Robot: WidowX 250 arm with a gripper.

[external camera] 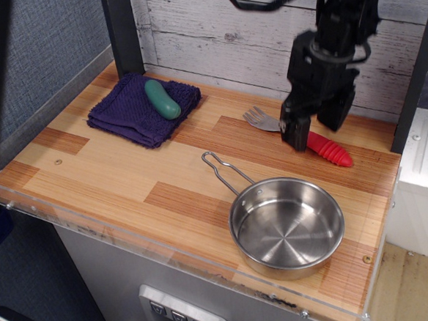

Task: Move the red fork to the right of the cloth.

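Observation:
The red fork [328,151] lies flat on the wooden table at the back right. Its grey tines point left and its ribbed red handle points right. My gripper [318,122] hangs just above the fork's middle with its two black fingers [296,131] spread apart. It is open and holds nothing, and it hides the fork's neck. The dark purple cloth [139,113] lies folded at the back left, well apart from the fork and the gripper.
A green pickle-shaped object [163,98] rests on the cloth. A steel pan [286,226] with a wire handle stands at the front right, just in front of the fork. A white plank wall runs behind, and dark posts stand at the back corners.

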